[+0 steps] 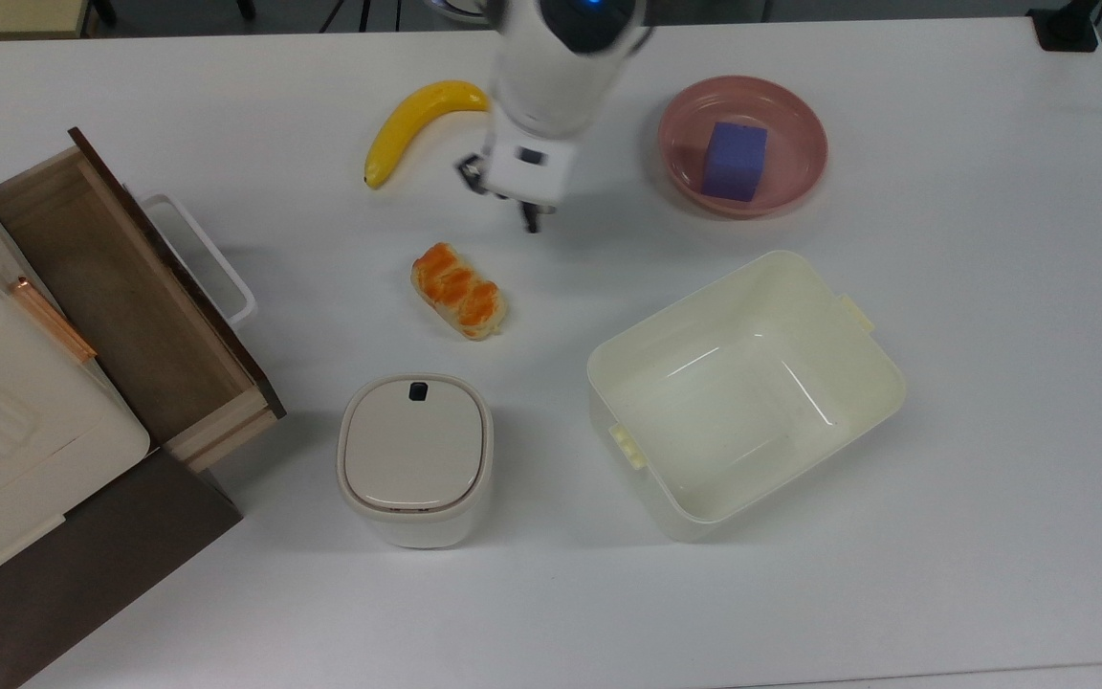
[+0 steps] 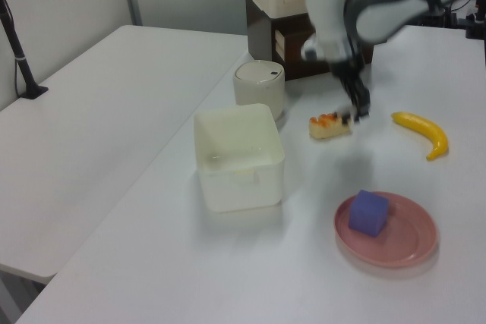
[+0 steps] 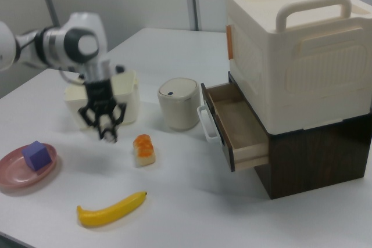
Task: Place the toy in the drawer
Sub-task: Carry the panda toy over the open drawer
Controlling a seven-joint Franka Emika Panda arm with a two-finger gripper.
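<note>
Your fingers look pinched on the toy, lifted off the tabletop just beside the bread loaf. Tiny thing: it could slip before the open drawer, or clip its front.

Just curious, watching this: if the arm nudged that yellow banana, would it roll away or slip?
The banana lies flat on its curved side, so it would probably pivot or slide rather than roll. Its skin looks smooth and glossy, so a pinch might slip. It holds its shape and is likely stiff.
</note>
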